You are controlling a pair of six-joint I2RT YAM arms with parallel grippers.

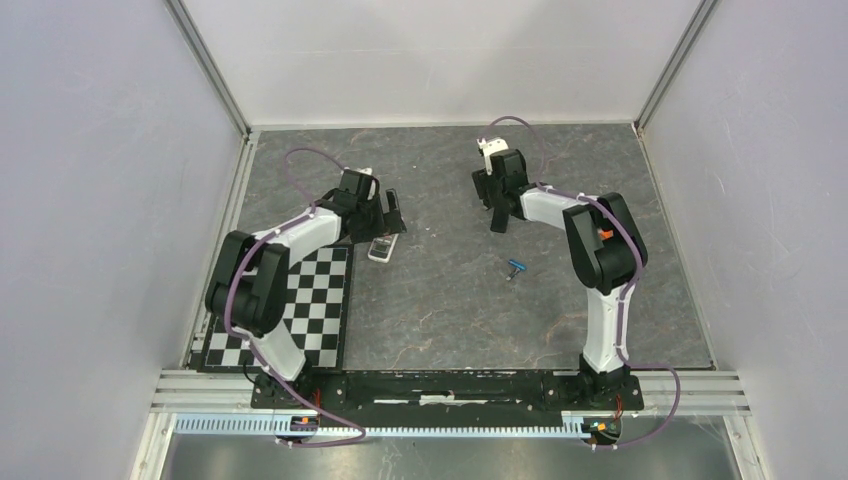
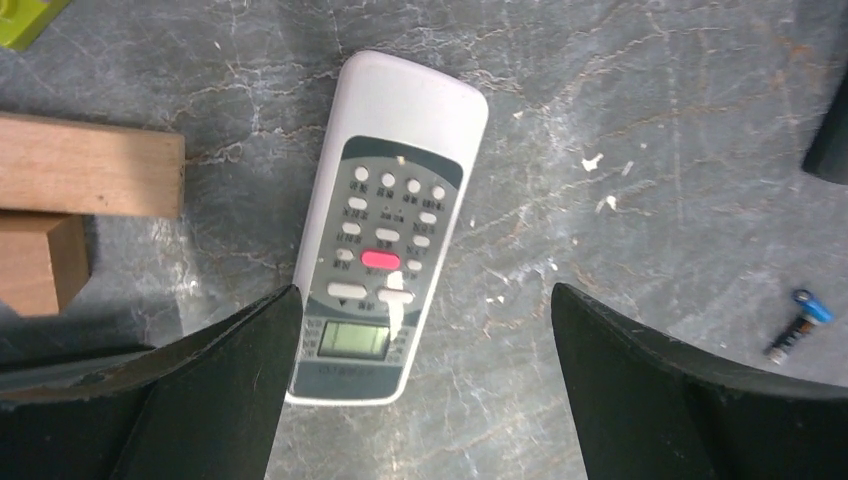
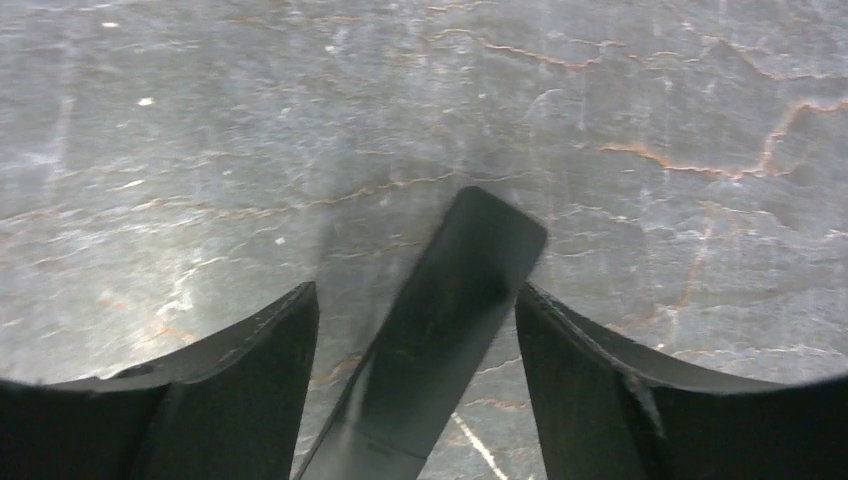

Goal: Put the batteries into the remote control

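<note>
- Your left gripper [image 1: 388, 212] sits at the far edge of the checkerboard mat [image 1: 300, 310], with its jaws spread wide and nothing held between them.
- In the left wrist view, the left gripper [image 2: 425, 300] straddles the display end of the remote control [image 2: 395, 200]. 1 finger [image 2: 230, 380] covers that end's corner at 7 o'clock. You cannot tell whether it touches.
- The remote control [image 1: 381, 249] lies flat on the table [image 1: 450, 320] at 6 o'clock from the left gripper, button face up.
- In the left wrist view, its long axis runs from about 1 o'clock to 7 o'clock. The plain white end points away and the small screen is nearest the fingers.
- 2 wooden blocks [image 2: 90, 165] lie at 9 o'clock from the remote control in that view.
- The blue battery [image 1: 515, 267] lies on the table at 4 o'clock from the remote control, well apart from it. Its blue tip [image 2: 812, 305] points to 1 o'clock in the left wrist view. You cannot tell whether a 2nd cell lies with it.
- Your right gripper [image 1: 497, 205] is at 12 o'clock from the blue battery.
- In the right wrist view, the right gripper [image 3: 410, 295] stands partly spread around a blurred black bar [image 3: 450, 310]. There is a clear gap on the left side, and the right finger [image 3: 600, 380] is just beside the bar, so it is not clamped.
</note>
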